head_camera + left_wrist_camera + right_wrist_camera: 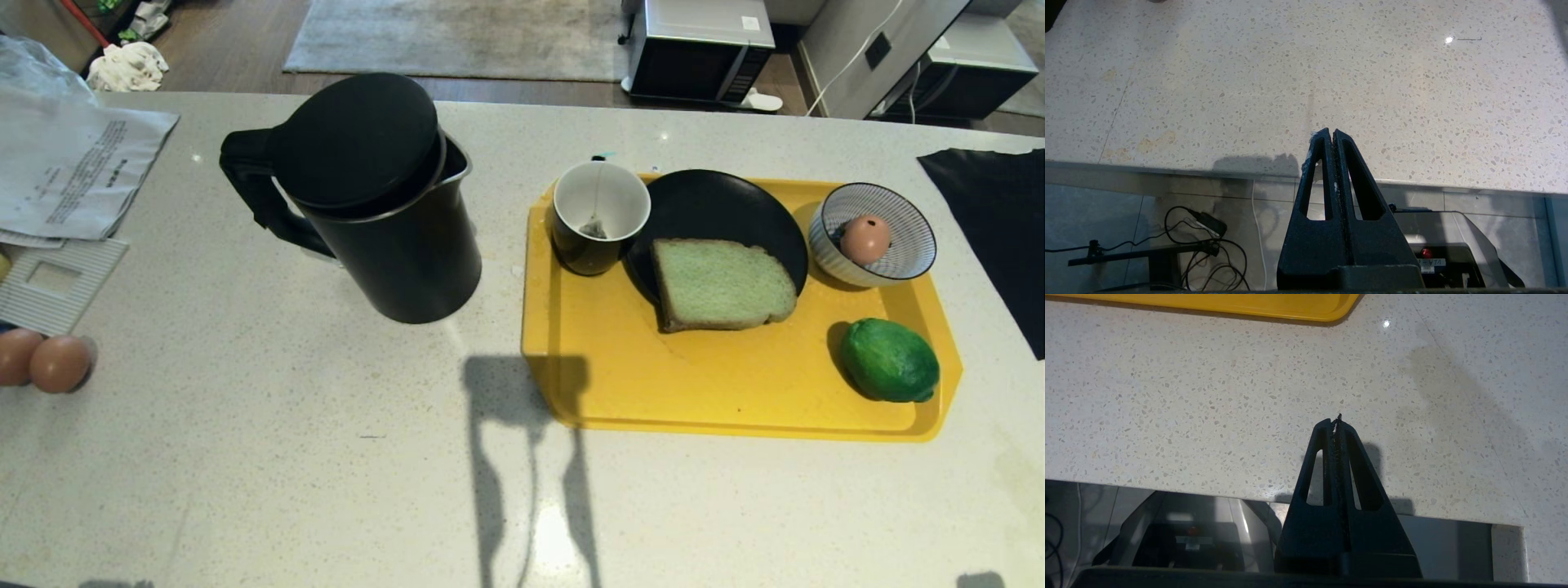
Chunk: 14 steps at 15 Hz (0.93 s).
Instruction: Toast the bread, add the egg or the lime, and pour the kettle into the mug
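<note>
On your counter (245, 457): kettle (367, 204) left of the yellow tray (735, 392), which carries mug (600, 216), bread (722, 284) half on a black plate (718, 204), and lime (890, 361). Your left tool (1333, 132) and right tool (1336, 421) hang at the counter's near edge, fingers pressed together, empty.

We cannot see either arm from the head camera. One of two brown eggs (41, 361) is cut by that picture's left edge, and the papers (69, 167) run off it too. The black plate (718, 208) is partly hidden under the bread (722, 284). Beyond the right tool (1336, 421), only a strip of the yellow tray (1241, 304) shows. The speckled surface (1290, 81) fills the view beyond the left tool (1330, 134).
</note>
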Motion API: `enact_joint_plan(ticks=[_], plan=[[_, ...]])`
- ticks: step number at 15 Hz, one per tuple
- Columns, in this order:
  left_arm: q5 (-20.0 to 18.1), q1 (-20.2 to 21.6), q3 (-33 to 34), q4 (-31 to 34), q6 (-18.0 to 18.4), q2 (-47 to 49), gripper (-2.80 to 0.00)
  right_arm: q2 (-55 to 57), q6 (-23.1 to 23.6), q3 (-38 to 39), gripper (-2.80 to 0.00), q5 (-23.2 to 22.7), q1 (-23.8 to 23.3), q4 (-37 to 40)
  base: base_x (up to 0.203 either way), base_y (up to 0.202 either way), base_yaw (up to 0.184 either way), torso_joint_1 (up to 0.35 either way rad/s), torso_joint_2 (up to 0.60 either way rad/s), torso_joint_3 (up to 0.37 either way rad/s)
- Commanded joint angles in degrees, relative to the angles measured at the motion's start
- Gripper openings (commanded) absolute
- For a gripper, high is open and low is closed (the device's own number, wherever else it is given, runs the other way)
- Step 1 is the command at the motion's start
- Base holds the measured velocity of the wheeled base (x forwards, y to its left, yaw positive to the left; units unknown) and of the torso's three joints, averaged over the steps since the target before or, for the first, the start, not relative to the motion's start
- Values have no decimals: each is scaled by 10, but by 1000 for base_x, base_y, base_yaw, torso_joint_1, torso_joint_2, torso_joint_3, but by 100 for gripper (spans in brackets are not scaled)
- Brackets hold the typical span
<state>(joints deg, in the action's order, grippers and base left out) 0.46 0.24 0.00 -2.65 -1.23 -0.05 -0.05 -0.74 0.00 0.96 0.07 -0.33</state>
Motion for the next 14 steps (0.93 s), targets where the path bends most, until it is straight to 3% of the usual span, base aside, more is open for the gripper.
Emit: enact_joint_plan(ticks=[1, 14], plan=[[1, 0, 10, -1, 0, -1, -280, 0, 0, 1, -280, 0, 0, 0, 0, 0, 0, 0, 0, 0], [1, 0, 10, -1, -1, -1, -280, 0, -1, 1, -280, 0, -1, 0, 0, 0, 0, 0, 0, 0]])
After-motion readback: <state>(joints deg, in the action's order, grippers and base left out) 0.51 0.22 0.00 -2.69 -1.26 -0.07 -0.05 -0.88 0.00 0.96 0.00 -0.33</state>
